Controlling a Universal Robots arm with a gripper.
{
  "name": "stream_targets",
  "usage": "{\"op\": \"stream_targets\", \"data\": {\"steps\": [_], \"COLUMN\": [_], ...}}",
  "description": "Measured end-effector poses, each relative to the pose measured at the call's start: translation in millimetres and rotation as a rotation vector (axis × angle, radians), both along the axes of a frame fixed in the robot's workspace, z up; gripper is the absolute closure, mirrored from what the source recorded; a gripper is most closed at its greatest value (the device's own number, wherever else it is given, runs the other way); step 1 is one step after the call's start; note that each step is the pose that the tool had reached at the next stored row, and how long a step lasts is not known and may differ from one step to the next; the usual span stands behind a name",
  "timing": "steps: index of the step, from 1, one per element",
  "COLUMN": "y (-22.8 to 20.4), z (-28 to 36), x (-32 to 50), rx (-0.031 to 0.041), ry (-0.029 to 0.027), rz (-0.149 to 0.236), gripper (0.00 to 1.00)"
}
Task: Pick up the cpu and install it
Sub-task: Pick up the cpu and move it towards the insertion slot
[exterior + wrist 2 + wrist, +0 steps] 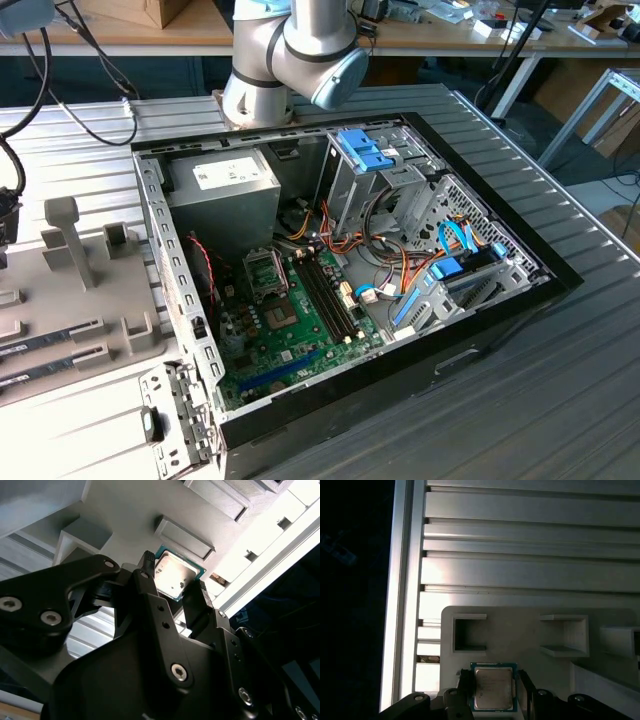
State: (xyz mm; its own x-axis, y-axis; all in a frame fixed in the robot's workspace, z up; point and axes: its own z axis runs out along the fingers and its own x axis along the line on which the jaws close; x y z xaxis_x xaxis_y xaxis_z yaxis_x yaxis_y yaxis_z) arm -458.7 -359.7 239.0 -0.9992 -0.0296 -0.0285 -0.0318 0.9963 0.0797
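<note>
Exterior view: arm (290,45) at upper centre of the frame; open computer case (340,270) mid-frame with green motherboard (290,330), open socket frame (268,275) and grey power-supply box (225,180) inside; grey parts tray (90,300) at the exterior view's left, on the ribbed metal table (570,340).

Both wrist views: gripper (173,579) (493,677) with the cpu (176,574) (493,690) between its two black fingers (146,565); fingers sit against two opposite edges of the chip, clamped on it; cannot tell if the chip rests on the tray or is lifted clear.

The cpu is over the grey tray, near its edge; two square pockets (470,632) lie just beyond it in the first wrist view; ribbed table slats past those.

Orientation: cpu is flat, silver top toward the cameras, green rim showing around it; near square, so no clear long axis; in the first wrist view its edges run parallel to the tray's pocket walls; in the second wrist view it reads as skewed, one corner leading, with raised tray blocks (185,535) just beside it.
</note>
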Motion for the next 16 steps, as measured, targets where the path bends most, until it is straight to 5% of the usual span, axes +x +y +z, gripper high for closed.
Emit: {"op": "stream_targets", "data": {"steps": [2, 16], "y": [0.0, 0.0], "z": [1.8, 2.6], "x": [0.0, 0.0], "rx": [0.0079, 0.0171], "ry": [0.0000, 0.0000], "rz": [0.000, 0.000], "gripper": [0.53, 0.53]}}
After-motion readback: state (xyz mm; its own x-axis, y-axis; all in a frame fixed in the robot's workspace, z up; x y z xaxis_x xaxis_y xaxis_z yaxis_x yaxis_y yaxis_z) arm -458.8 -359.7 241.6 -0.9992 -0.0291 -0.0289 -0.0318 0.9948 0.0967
